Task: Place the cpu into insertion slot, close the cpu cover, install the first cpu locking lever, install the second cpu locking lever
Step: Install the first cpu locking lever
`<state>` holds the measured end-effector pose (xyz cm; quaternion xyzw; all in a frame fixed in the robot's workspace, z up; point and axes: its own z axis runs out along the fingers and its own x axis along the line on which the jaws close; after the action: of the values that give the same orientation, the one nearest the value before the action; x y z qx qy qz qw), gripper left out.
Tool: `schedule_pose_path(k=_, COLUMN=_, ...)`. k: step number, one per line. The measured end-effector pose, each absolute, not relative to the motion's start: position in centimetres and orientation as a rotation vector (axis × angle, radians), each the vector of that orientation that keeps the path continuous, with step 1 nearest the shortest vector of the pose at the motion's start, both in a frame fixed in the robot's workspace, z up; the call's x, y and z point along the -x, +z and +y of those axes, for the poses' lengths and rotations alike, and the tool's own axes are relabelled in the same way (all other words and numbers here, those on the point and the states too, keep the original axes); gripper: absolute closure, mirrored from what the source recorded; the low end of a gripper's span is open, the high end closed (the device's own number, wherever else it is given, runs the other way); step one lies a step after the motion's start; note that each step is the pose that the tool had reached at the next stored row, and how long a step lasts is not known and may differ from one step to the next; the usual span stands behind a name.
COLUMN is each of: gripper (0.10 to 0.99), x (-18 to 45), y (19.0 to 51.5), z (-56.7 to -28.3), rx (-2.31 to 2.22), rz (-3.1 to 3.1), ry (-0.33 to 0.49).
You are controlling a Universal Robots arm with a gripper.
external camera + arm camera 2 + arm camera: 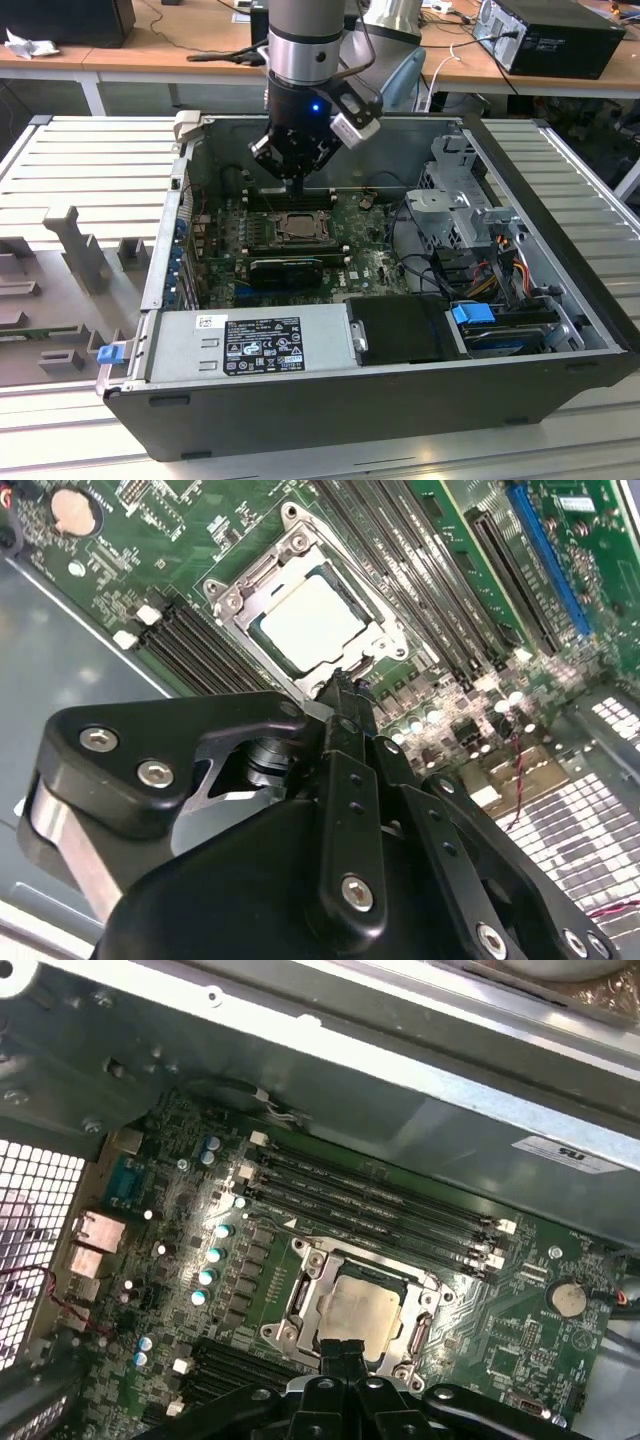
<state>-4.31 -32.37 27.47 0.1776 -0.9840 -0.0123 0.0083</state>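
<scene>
With the cpu sitting in the insertion slot and the cpu cover lying flat around it, the gripper, fingers pinched together on nothing, is hovering at the slot's far edge, apparently tackling the locking-lever step, which is calling for a precise push.

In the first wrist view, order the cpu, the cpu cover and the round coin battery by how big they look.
1. cpu cover.
2. cpu, inside the cover's opening.
3. coin battery, clearly smallest.
</scene>
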Motion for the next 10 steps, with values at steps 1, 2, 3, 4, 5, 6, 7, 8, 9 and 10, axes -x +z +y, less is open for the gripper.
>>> schedule_pose_path(k=1, gripper=0.980, x=4.31, y=27.47, z=-32.37, rx=-0.587, rz=-3.069, ry=-0.038)
schedule_pose_path(k=2, gripper=0.980, x=4.32, y=27.47, z=-32.37, rx=-0.613, rz=-3.063, ry=-0.038)
schedule_pose_path(k=3, gripper=0.980, x=4.32, y=27.47, z=-32.37, rx=-0.656, rz=-3.054, ry=-0.038)
schedule_pose_path(k=4, gripper=0.980, x=4.31, y=27.47, z=-32.37, rx=-0.693, rz=-3.046, ry=-0.037)
schedule_pose_path(k=5, gripper=0.980, x=4.32, y=27.47, z=-32.37, rx=-0.713, rz=-3.041, ry=-0.037)
schedule_pose_path(k=6, gripper=0.980, x=4.32, y=27.47, z=-32.37, rx=-0.738, rz=-3.035, ry=-0.037)
schedule_pose_path(k=7, gripper=0.980, x=4.32, y=27.47, z=-32.37, rx=-0.760, rz=-3.029, ry=-0.037)
schedule_pose_path(k=8, gripper=0.980, x=4.31, y=27.47, z=-32.37, rx=-0.780, rz=-3.024, ry=-0.036)
schedule_pose_path(k=9, gripper=0.980, x=4.32, y=27.47, z=-32.37, rx=-0.803, rz=-3.018, ry=-0.036)
schedule_pose_path(k=10, gripper=0.980, x=4.37, y=27.47, z=-32.37, rx=-0.812, rz=-3.015, ry=-0.036)
